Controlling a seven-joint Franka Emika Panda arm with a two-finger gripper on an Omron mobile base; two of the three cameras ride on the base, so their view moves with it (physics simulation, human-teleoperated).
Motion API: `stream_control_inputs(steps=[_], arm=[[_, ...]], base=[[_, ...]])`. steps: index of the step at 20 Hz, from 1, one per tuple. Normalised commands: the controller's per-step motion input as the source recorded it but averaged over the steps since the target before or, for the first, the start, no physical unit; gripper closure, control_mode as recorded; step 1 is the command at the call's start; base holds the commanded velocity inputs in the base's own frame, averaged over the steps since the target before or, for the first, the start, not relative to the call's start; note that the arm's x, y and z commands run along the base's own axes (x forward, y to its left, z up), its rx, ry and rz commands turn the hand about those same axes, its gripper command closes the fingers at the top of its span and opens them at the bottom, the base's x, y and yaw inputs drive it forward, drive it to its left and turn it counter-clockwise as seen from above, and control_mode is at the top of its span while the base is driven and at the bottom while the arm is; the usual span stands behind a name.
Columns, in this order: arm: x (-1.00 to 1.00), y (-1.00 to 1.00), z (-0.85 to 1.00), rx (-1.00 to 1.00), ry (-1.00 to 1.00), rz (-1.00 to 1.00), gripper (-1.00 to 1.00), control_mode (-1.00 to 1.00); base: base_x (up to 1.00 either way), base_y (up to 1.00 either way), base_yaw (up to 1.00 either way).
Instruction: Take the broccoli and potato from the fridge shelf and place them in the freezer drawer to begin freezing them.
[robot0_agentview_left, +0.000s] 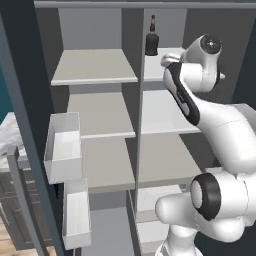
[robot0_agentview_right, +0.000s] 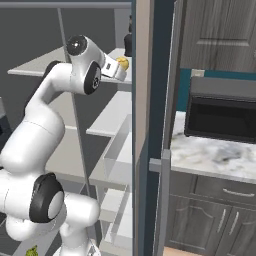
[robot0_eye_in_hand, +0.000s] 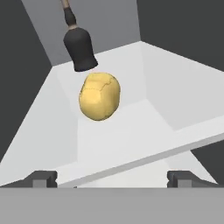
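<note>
**No readable text in any view**

No letters, numbers, brands or signs could be read anywhere. The dark bottle (robot0_eye_in_hand: 78, 46) on the top fridge shelf (robot0_agentview_left: 95, 67) carried no label that could be made out. The potato (robot0_eye_in_hand: 99, 96) was plain. The pale door bins (robot0_agentview_left: 62, 147) were unmarked. The microwave (robot0_agentview_right: 220, 117) front showed no brand or display digits, and the cabinet doors (robot0_agentview_right: 220, 32) were bare of print. The white arm (robot0_agentview_left: 220, 130) bore no readable logo or marking.
</note>
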Motion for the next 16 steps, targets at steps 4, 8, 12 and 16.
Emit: stream_control_inputs(steps=[4, 8, 12, 16], arm=[[0.65, -0.06, 0.0, 0.0, 0.05, 0.0, -1.0, -1.0], [0.67, -0.01, 0.0, 0.0, 0.09, 0.01, -1.0, -1.0], [0.68, 0.0, 0.0, 0.0, 0.12, 0.01, -1.0, -1.0], [0.65, 0.0, 0.0, 0.0, 0.1, 0.0, -1.0, -1.0]], base=[[0.0, 0.0, 0.0], [0.0, 0.0, 0.0], [0.0, 0.0, 0.0], [0.0, 0.0, 0.0]])
